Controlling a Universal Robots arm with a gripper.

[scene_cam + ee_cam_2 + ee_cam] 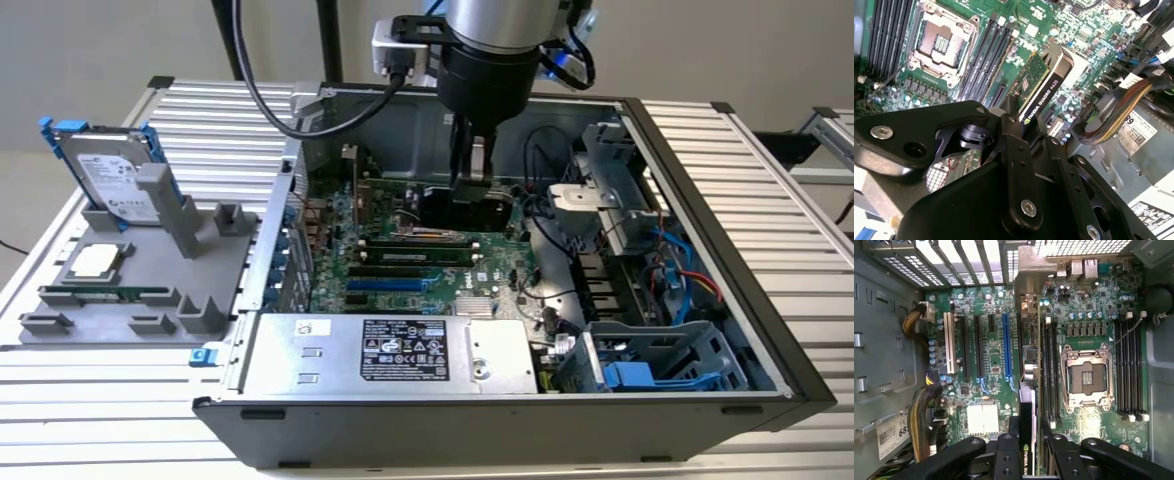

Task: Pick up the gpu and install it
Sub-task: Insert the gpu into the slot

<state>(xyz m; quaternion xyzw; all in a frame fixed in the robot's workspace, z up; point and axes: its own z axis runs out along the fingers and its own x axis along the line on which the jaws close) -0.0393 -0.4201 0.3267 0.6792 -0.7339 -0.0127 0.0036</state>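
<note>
My gripper point(1026, 131) clamps one gpu point(1040, 90) edge-on above the motherboard point(989, 340) inside the case point(747, 330) — two fingers point(1061, 452) pinch it, hiding its lower end.

Robot lab/test bench: open PC case point(747, 300) on slatted alu table point(120, 420), grey parts fixture point(134, 290).

Green gpu point(1035, 75) with black cooler point(1046, 90), green motherboard point(989, 385) carrying a blue slot point(1007, 346).
</note>
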